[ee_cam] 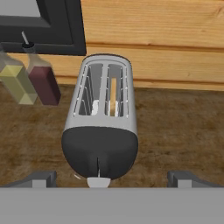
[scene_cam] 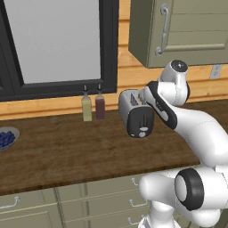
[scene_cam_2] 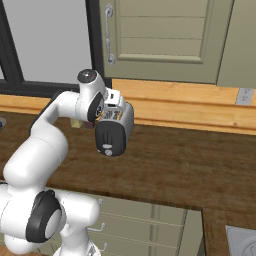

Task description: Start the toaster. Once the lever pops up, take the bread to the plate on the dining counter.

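Observation:
The silver-grey toaster point(ee_cam: 104, 100) stands on the wood worktop with its glossy black end panel point(scene_cam: 140, 121) facing me. A thin tan slice of bread point(ee_cam: 113, 94) sits deep in its right slot. The pale lever point(ee_cam: 99, 182) is low on the black panel, below a narrow vertical slot. My gripper point(ee_cam: 112, 179) hovers above the toaster's front end, open wide, its fingertips point(ee_cam: 41, 178) far apart on either side of the lever and holding nothing. In the right base view the hand sits just over the toaster point(scene_cam_2: 115, 127). The plate and the dining counter are out of view.
Two bottles, one yellow-green point(scene_cam: 87, 107) and one dark red point(scene_cam: 100, 105), stand left of the toaster by the window. A grey bowl of blue berries point(scene_cam: 6, 138) sits at the far left. A wall cabinet point(scene_cam: 187, 31) hangs overhead. A stovetop corner point(scene_cam_2: 242, 241) shows lower right.

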You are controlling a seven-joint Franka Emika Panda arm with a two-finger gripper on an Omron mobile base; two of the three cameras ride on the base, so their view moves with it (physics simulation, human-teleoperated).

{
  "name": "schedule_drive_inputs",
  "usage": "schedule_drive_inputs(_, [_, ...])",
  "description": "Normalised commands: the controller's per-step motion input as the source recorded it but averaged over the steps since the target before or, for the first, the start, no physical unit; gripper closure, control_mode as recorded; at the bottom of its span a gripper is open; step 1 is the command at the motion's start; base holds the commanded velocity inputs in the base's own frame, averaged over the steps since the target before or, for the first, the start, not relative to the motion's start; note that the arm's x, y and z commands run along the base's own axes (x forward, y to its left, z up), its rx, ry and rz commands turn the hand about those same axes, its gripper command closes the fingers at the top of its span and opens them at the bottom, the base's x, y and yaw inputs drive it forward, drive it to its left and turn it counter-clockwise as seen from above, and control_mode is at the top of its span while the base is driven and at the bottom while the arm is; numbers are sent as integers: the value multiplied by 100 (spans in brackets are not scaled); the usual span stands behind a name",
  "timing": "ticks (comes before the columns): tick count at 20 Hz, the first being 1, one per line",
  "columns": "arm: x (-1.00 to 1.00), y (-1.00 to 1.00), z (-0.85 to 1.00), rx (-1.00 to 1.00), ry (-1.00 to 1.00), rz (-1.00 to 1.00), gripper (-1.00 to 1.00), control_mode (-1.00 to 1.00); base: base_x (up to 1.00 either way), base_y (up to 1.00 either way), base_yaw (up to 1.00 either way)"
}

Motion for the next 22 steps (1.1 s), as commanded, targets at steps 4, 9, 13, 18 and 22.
schedule_drive_inputs(4, [0, 0, 0, 0, 0, 0, -100, -100, 0, 0, 0])
schedule_drive_inputs(9, [0, 0, 0, 0, 0, 0, -100, -100, 0, 0, 0])
schedule_drive_inputs(13, [0, 0, 0, 0, 0, 0, -100, -100, 0, 0, 0])
schedule_drive_inputs(18, [0, 0, 0, 0, 0, 0, -100, -100, 0, 0, 0])
schedule_drive_inputs(22, [0, 0, 0, 0, 0, 0, -100, -100, 0, 0, 0])
